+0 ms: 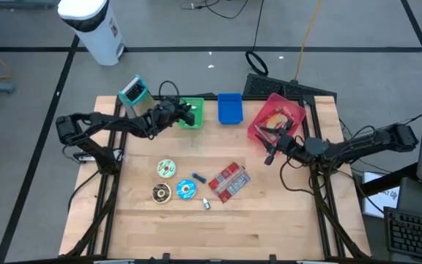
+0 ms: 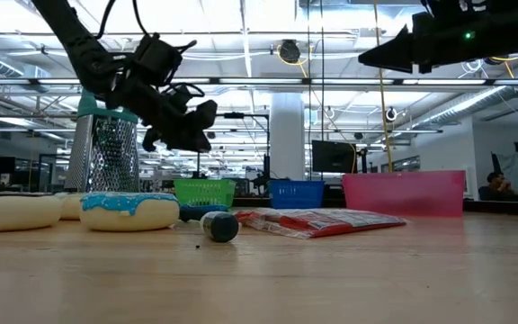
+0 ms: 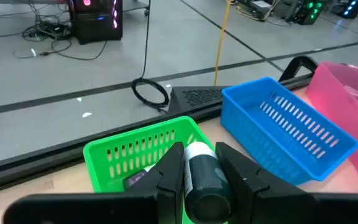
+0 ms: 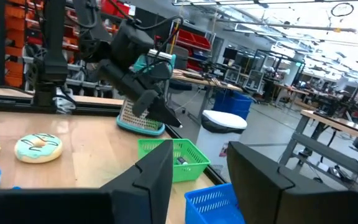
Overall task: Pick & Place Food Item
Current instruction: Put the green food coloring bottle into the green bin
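Your wooden table (image 1: 269, 220) carries three baskets along the far edge. Left gripper (image 3: 201, 171) hovers over the green basket (image 3: 126, 149), fingers clamped on a dark cylindrical item with a white end (image 3: 204, 177). Right gripper (image 4: 197, 168) waits beside the pink basket (image 1: 277, 114), fingers apart, holding nothing.
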You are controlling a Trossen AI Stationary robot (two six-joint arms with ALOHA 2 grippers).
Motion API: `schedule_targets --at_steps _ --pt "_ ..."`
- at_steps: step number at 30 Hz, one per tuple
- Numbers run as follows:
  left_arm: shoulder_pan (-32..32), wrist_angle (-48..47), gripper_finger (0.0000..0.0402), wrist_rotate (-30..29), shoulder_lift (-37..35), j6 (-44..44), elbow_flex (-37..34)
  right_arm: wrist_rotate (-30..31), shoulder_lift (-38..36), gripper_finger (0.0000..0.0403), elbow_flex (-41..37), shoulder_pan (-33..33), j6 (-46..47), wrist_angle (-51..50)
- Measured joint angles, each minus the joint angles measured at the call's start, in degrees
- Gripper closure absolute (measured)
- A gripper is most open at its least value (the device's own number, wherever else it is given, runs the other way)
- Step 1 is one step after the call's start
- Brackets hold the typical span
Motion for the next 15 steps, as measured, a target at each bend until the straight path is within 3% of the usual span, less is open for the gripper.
schedule_targets --at_steps 15 --pt "-1.9 7.5 0.0330 -3.0 9.6 -1.6 -0.1 -4.6 1.4 0.0264 0.0 -1.2 2.8 0.0"
